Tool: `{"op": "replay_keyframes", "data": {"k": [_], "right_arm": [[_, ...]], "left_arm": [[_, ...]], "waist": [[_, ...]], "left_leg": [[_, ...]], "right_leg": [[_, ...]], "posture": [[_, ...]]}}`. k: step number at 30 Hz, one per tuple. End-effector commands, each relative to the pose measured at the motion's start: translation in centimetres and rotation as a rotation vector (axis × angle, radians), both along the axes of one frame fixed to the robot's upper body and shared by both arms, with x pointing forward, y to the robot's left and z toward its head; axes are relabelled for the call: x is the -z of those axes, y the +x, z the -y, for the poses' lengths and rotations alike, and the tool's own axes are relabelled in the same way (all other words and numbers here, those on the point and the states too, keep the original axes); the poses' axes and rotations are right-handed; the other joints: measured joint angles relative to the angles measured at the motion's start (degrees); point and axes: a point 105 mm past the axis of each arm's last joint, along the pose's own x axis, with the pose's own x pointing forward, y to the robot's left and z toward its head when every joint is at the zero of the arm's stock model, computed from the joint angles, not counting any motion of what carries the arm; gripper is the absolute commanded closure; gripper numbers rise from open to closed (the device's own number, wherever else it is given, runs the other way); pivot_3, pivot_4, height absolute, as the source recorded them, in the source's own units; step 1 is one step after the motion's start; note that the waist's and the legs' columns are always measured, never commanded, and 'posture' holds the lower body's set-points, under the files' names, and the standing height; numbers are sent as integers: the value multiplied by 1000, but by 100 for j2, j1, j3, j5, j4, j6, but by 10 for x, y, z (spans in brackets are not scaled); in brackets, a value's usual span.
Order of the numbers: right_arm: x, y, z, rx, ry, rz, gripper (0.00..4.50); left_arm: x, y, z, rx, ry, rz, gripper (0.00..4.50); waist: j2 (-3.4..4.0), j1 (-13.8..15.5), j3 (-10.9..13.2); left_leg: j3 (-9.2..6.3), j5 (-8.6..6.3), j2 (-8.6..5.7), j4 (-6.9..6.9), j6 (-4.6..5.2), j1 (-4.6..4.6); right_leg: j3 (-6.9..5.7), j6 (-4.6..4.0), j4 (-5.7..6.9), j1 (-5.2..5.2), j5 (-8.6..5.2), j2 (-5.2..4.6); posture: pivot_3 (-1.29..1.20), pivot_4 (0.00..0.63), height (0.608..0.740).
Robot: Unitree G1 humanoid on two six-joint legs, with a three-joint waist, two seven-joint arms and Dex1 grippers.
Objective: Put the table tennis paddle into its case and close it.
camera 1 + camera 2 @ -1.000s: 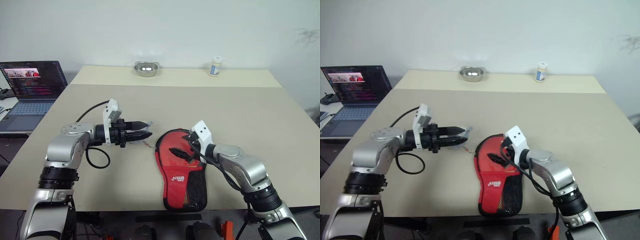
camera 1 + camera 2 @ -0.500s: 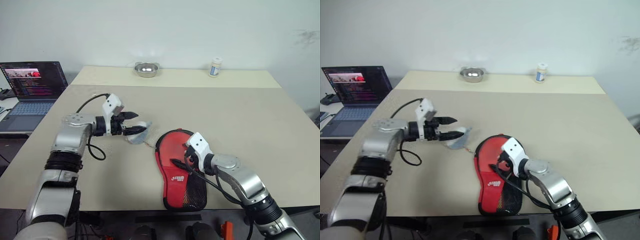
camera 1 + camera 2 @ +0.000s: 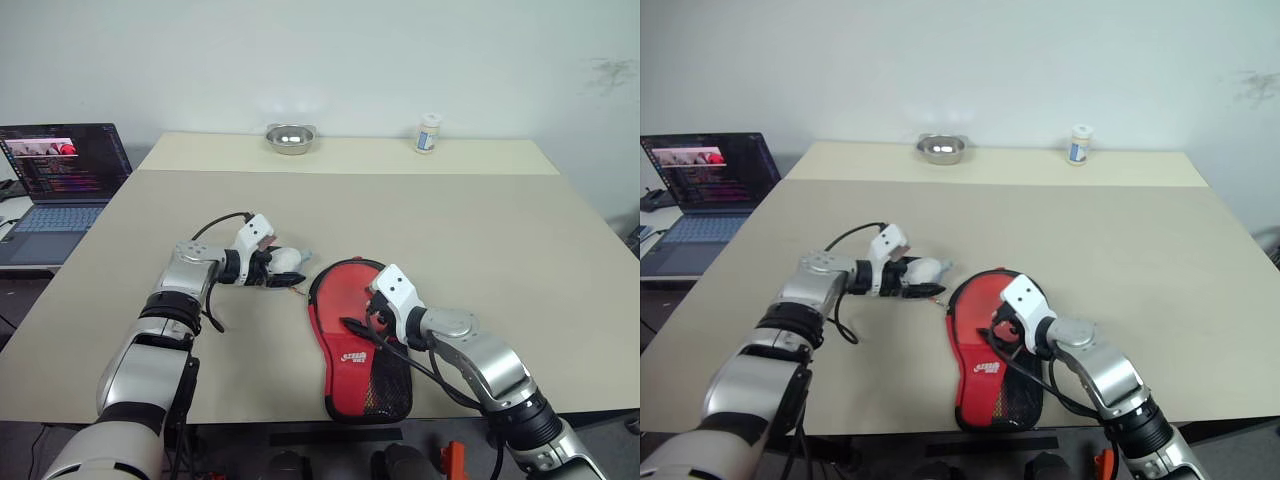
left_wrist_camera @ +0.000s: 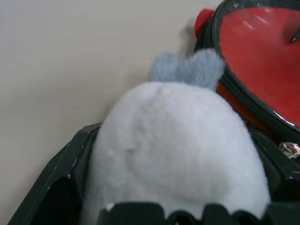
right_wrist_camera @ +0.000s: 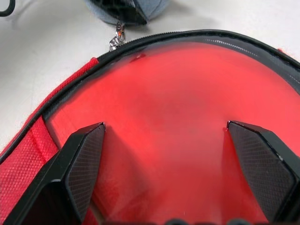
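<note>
Your paddle (image 5: 178, 122) sits in the case (image 3: 362, 375), not zipped; left hand (image 3: 283, 270) grips a fluffy charm (image 4: 178, 154), right hand (image 3: 362, 318) fingers apart

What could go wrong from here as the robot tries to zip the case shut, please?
The left tool grips the soft fluffy ball rather than the zip pull, so a tug may slip or stretch instead of running the zip. The right tool is open over the case, not clearly pinning it, so it may slide.
</note>
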Motion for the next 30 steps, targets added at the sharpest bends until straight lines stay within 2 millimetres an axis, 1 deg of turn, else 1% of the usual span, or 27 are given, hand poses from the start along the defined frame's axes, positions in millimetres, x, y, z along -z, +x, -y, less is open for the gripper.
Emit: {"op": "replay_keyframes", "data": {"k": [1,3,6,8,9,10,13,15,18,21,22,25,28,30], "right_arm": [[-6,-1,-4,4,10,21,0],[-3,-1,-5,7,12,10,0],[4,-1,-7,11,6,-17,0],[9,-2,-7,5,-5,-33,0],[13,-2,-8,1,-12,-45,0],[18,-3,-7,1,-21,-60,0],[31,0,-1,36,-51,-103,0],[36,2,3,54,-54,-122,0],[40,0,5,51,-65,-139,0],[42,-1,4,43,-65,-149,0],[42,-3,2,35,-64,-156,0],[43,-7,-1,17,-63,-173,0],[45,-9,-2,8,-69,-182,0],[47,-11,-2,3,-75,-194,0]], "left_arm": [[2,-1,1,8,11,-16,1321],[2,0,0,0,11,-15,2051],[1,1,-1,-22,9,-10,3022],[-1,3,-1,-33,8,-3,3503],[-2,5,0,-45,10,7,3664],[-5,12,0,-94,22,39,3772],[-16,32,-2,-241,34,113,3892],[-18,38,1,-271,45,132,3909],[-18,41,16,-231,80,143,3924],[-22,45,31,-211,102,168,3924],[-26,48,40,-200,135,201,3925],[-35,56,57,-184,230,295,3925],[-47,62,63,-207,273,371,3925],[-63,69,69,-236,310,463,3925]], "waist": [[0,0,0],[-1,0,0],[-1,0,-1],[-3,-1,-3],[-4,-1,-6],[-6,0,-10],[-19,21,-22],[-29,29,-30],[-29,31,-33],[-30,50,-33],[-31,60,-34],[-34,89,-35],[-34,80,-35],[-34,41,-35]], "left_leg": [[1,0,-1,0,0,0],[1,0,-1,0,0,0],[0,0,-1,0,0,1],[0,0,-1,0,0,1],[0,0,-1,0,0,2],[0,0,-1,0,0,3],[-4,0,0,1,0,16],[-7,1,0,2,1,32],[-3,1,-1,3,1,53],[-3,1,0,-1,1,83],[-3,1,0,-1,1,83],[-3,1,-2,0,1,82],[2,-1,-1,-5,0,81],[5,-1,2,-11,0,80]], "right_leg": [[1,0,0,0,0,0],[1,0,0,0,0,0],[1,0,1,1,0,-1],[0,0,1,2,0,-1],[0,0,1,3,0,-1],[0,0,1,4,0,-1],[-3,1,3,17,0,-2],[-6,2,5,31,0,-2],[-4,4,6,51,0,-1],[-5,5,-1,83,-1,-2],[-5,5,-1,84,-1,-4],[-4,4,-2,84,0,-5],[0,3,-4,80,0,-4],[4,3,-5,73,-1,-2]], "posture": [[0,150,740],[0,150,740],[0,150,740],[0,150,740],[0,150,740],[0,150,740],[0,150,740],[0,150,740],[0,150,740],[0,150,740],[0,150,740],[0,150,740],[0,150,740],[0,150,740]]}}
